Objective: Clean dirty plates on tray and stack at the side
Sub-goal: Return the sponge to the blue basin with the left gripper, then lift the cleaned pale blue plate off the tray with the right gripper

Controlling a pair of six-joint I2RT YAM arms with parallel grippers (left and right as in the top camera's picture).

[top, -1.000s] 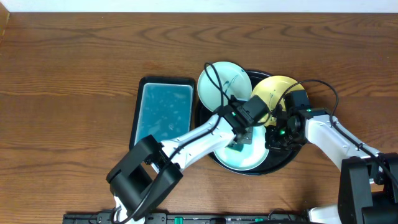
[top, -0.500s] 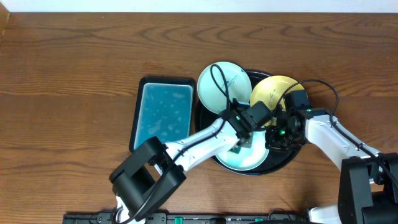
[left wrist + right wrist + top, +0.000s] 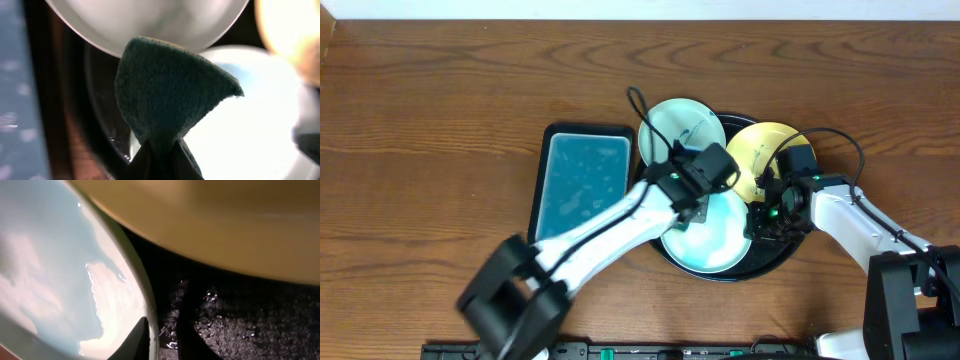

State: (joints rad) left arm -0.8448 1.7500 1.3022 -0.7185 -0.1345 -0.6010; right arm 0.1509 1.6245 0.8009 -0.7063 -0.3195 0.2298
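Observation:
The round black tray (image 3: 772, 262) holds three plates. One mint-white plate (image 3: 680, 128) with thin teal marks leans at its upper left, the yellow plate (image 3: 767, 150) at its upper right, and another mint-white plate (image 3: 715, 245) lies low in the middle. My left gripper (image 3: 697, 210) hangs over that lower plate's upper-left edge, shut on a dark teal scouring pad (image 3: 170, 95). My right gripper (image 3: 162, 330) straddles the lower plate's right rim (image 3: 145, 300). Its jaws are slightly apart, with a gap outside the rim.
A rectangular black-rimmed teal basin (image 3: 542, 180) lies just left of the tray, almost touching it. Cables loop over the plates from both wrists. Brown wooden table surrounds everything, and a pale wall edge runs along the top.
My left gripper carried the pad up and left, from the lower plate's middle to its upper-left edge. The right jaws have parted slightly on the rim.

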